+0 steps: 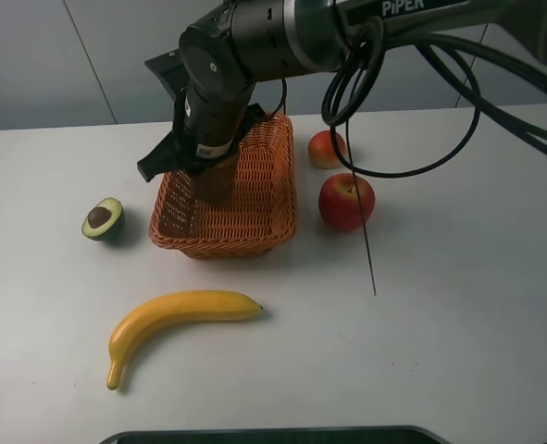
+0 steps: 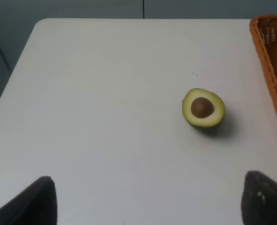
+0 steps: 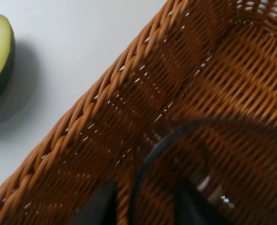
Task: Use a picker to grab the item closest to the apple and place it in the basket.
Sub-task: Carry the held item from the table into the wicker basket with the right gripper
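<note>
The red apple [image 1: 346, 201] lies on the white table right of the wicker basket [image 1: 271, 190]. A smaller orange-red fruit [image 1: 327, 149] lies just behind the apple, on the table. My right gripper [image 1: 214, 165] has reached across and hangs over the basket's left half, opening to let go of a dark, see-through cup [image 1: 217, 183] that is inside. In the right wrist view the cup's dark ring [image 3: 150, 154] sits over the basket weave [image 3: 129, 93] between my fingers [image 3: 98, 206]. My left gripper [image 2: 150, 206] is open above bare table, near the halved avocado [image 2: 203, 108].
The halved avocado [image 1: 103, 219] lies left of the basket and a banana [image 1: 176, 319] lies in front of it. Black cables [image 1: 366, 111] loop down from the right arm, with a thin strand [image 1: 369, 250] hanging beside the apple.
</note>
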